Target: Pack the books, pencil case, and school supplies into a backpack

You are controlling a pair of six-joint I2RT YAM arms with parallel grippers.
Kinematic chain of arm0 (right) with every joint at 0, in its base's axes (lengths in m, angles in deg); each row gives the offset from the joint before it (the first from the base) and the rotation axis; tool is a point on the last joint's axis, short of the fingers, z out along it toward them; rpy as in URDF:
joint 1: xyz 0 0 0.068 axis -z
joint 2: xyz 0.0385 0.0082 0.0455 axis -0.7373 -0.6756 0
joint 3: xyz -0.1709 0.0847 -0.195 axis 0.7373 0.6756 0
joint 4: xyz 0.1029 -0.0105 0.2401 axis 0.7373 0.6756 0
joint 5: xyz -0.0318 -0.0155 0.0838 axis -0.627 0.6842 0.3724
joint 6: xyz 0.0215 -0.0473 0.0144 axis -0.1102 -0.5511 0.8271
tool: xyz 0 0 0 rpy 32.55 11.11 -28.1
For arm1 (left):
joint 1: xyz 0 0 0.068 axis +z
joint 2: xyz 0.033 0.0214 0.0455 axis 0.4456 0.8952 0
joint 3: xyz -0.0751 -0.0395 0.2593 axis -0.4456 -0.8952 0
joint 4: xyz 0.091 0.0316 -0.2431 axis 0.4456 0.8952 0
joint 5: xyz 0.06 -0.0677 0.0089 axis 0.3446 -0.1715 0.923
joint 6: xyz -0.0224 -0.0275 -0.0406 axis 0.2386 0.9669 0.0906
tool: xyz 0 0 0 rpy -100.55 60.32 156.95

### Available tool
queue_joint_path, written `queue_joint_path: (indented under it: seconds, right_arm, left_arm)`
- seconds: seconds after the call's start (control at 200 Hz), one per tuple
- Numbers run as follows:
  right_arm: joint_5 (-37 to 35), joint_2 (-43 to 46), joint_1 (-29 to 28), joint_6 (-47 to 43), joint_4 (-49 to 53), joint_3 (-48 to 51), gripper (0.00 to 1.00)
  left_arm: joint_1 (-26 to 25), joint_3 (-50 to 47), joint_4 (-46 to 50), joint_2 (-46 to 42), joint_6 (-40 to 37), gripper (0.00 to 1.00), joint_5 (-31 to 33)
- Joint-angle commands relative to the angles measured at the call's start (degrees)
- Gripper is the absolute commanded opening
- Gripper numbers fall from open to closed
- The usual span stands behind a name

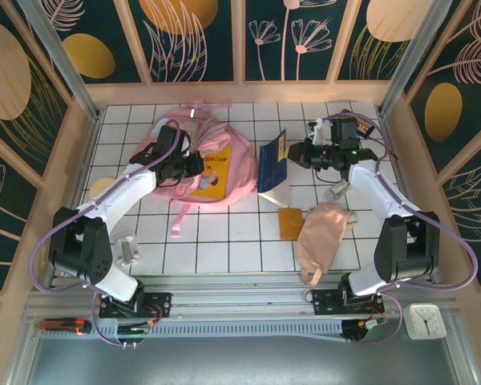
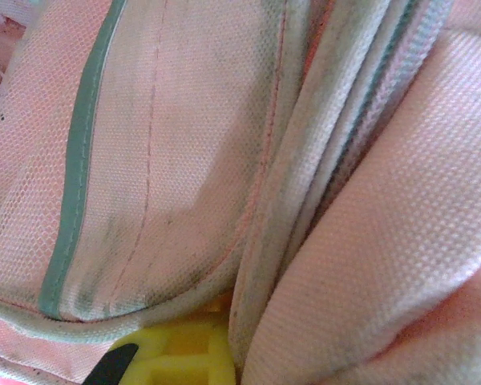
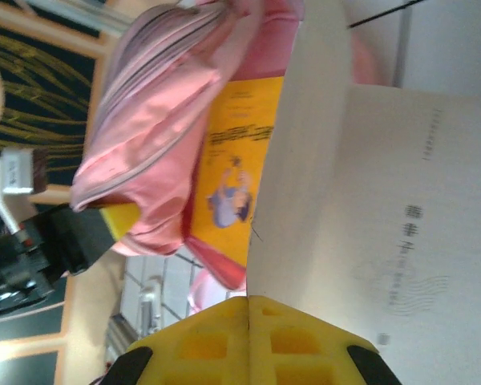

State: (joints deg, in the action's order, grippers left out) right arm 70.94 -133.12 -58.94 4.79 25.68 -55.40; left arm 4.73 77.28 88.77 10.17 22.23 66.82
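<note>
Left fingers (image 2: 184, 357): pressed together, pinching a seamed edge of the backpack (image 1: 236, 160) near its mouth, with pink weave and grey-green piping crowding against the yellow pads. Right fingers (image 3: 208, 345): closed tight, no gap between the pads, gripping the navy book (image 1: 272, 159) by a pale printed leaf. Book tilted up just right of the backpack, dark cover facing the overhead camera, white inside facing the wrist camera. Backpack: large, pink, lying at the rear left of the white gridded surface (image 1: 224, 241), mouth gaping. Yellow book (image 1: 212, 178): inside that mouth, small cover picture showing, edges tucked under pink fabric. Pencil case (image 1: 321, 237): peach, slumped at the near right, apart from both arms. Orange pad (image 1: 289, 223): flat on the surface, just left of the pencil case (touching or not, cannot tell). Hidden or unclear: most of the left fingers, cut off at the bottom of the left wrist view; tips of the right fingers, cut off likewise; print on the book's leaf, too faint to read; which layer of the backpack is pinched, cannot tell; whether the navy book's lower corner rests on the surface, cannot tell.
</note>
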Motion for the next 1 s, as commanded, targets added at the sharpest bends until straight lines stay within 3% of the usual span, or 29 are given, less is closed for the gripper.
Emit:
queue_joint_path:
  seconds: [0.0,0.305,0.415,0.51,0.6,0.675,0.841,0.991]
  right_arm:
    - [3.67,-0.07,-3.85,7.53,-9.48,-1.99,0.0]
    - [3.84,-14.52,-12.48,16.05,-27.18,-8.9,0.0]
    - [2.86,-18.82,-13.21,14.41,-22.52,-10.7,0.0]
    - [-3.7,-18.99,-13.01,8.75,-10.28,-9.46,0.39]
    - [-9.99,-17.05,-12.74,3.24,-1.68,-7.26,0.58]
    - [-13.66,-15.29,-12.55,0.36,2.04,-5.39,0.65]
    - [-12.82,-14.49,-10.11,-2.27,3.16,-2.85,0.76]
    - [-9.89,-18.55,-10.14,-4.08,3.9,-5.35,0.77]
  left_arm:
    - [-0.04,2.92,-3.3,-0.37,2.8,0.0,-4.13]
    - [-0.06,1.85,-3.4,-1.87,3.95,0.0,-4.53]
    - [-0.02,2.21,-3.2,-1.94,4.32,0.0,-4.35]
    - [-0.06,2.24,-2.99,-2.2,4.15,0.0,-4.07]
    - [-0.06,1.5,-3.37,-2.16,4.23,0.0,-4.21]
    - [-0.07,0.65,-4.18,-2.02,4.58,0.0,-4.47]
    - [-0.06,0.66,-4.28,-0.86,4.09,0.0,-4.98]
    - [-0.07,1.64,-3.32,-0.21,3.01,0.0,-4.85]
